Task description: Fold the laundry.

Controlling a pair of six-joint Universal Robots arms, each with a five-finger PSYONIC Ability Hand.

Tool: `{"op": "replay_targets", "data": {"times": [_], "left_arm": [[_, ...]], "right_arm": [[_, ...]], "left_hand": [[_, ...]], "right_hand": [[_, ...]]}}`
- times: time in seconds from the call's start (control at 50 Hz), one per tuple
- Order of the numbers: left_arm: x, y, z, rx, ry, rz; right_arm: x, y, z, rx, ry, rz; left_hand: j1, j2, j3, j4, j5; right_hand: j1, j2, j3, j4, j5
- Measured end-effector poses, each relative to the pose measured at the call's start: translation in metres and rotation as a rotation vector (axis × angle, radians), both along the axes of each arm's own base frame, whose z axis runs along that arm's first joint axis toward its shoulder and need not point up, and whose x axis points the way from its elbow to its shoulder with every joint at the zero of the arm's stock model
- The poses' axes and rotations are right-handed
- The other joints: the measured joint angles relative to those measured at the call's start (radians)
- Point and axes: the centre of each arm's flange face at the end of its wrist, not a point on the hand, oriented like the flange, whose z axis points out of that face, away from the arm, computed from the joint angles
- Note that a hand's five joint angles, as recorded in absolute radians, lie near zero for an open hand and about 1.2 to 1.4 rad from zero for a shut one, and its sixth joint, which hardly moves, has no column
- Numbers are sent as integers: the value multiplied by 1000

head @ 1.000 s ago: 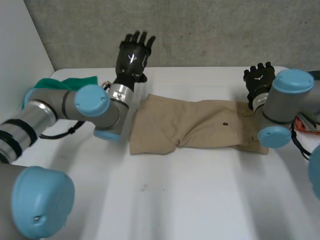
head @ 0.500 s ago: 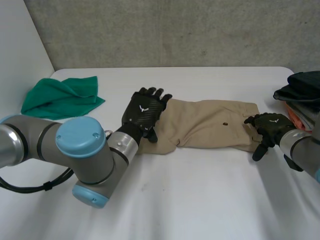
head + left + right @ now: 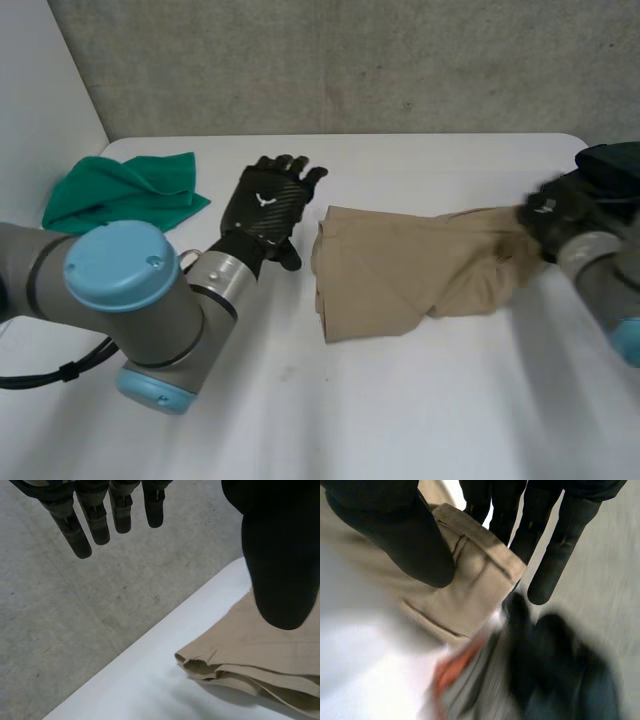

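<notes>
Our left hand (image 3: 262, 215) is hovering open and empty at nine o'clock of the tan garment (image 3: 400, 270) lying on the worktop (image 3: 400, 400); our right hand (image 3: 555, 210) is gripping its three o'clock end, and a green cloth (image 3: 125, 195) is waiting at ten. Along the left palm, straight fingers (image 3: 95, 525) are hanging above a doubled edge (image 3: 200, 665). Along the right palm, we are pinching a seamed hem (image 3: 470, 570). We are judging folding barely begun: garment bunched, green cloth untouched.

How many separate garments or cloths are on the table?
3 clear ones: a crumpled green cloth at the far left, beige fabric trousers in the middle, pinched by the right hand, and a dark garment at the right edge, possibly covering more.
</notes>
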Motion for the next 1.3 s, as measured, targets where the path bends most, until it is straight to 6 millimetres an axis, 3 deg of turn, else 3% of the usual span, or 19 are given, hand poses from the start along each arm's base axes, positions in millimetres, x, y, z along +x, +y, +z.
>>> {"op": "replay_targets", "data": {"times": [0.08,0.1,0.12,0.16,0.2,0.24,0.32,0.38,0.44,0.48,0.5,0.56,0.68,0.78,0.94,1.12,1.3], "left_arm": [[7,-3,3,16,25,20],[8,-3,3,18,28,22],[10,-4,4,22,35,27],[12,-4,6,27,45,32],[13,-4,7,28,51,35],[14,-4,10,26,57,36],[14,-4,15,14,66,35],[12,-5,20,0,76,33],[9,-6,28,-23,91,27],[5,-9,37,-51,110,21],[3,-9,40,-57,116,18],[-8,-9,54,-85,155,-8],[-40,1,61,-74,188,-82],[-68,9,50,-17,163,-127],[-91,-4,9,87,82,-71],[-75,-23,-41,246,-66,42],[-51,-29,-63,375,-178,91]], "right_arm": [[67,35,-1,-63,8,292],[72,38,-2,-64,7,316],[96,59,-9,-64,0,449],[122,85,-21,-51,-4,605],[136,104,-31,-35,3,710],[146,119,-41,-23,16,785],[151,126,-45,-11,24,807],[148,120,-33,14,-46,755],[140,107,-6,53,-204,677],[128,93,25,103,-410,598],[126,91,29,113,-444,587],[102,69,63,215,-758,467],[63,36,78,317,-971,287],[49,14,69,380,-956,171],[55,-17,41,534,-894,82],[68,-35,-5,722,-844,60],[71,-39,-44,746,-662,43]], "left_hand": [[0,0,0,0,0],[0,0,0,0,0],[0,0,0,0,0],[0,0,0,0,0],[0,0,0,0,0],[0,0,0,0,0],[0,0,0,0,0],[0,0,0,0,0],[0,0,0,0,0],[0,0,0,0,0],[0,0,0,0,0],[0,0,0,0,0],[0,0,0,0,0],[0,0,0,0,0],[1,0,0,0,0],[84,71,60,71,45],[163,138,130,144,109]], "right_hand": [[0,0,1,1,0],[0,0,1,1,0],[0,0,1,2,0],[0,0,1,0,0],[-30,-124,-111,-118,-104],[-324,-459,-443,-453,-438],[-678,-909,-894,-885,-856],[-690,-955,-972,-984,-947],[-690,-955,-972,-989,-955],[-690,-955,-972,-989,-955],[-690,-955,-972,-989,-955],[-690,-955,-972,-989,-955],[-690,-955,-972,-989,-955],[-690,-955,-972,-989,-955],[-690,-955,-972,-989,-955],[-690,-955,-972,-989,-955],[-713,-984,-972,-989,-955]]}}
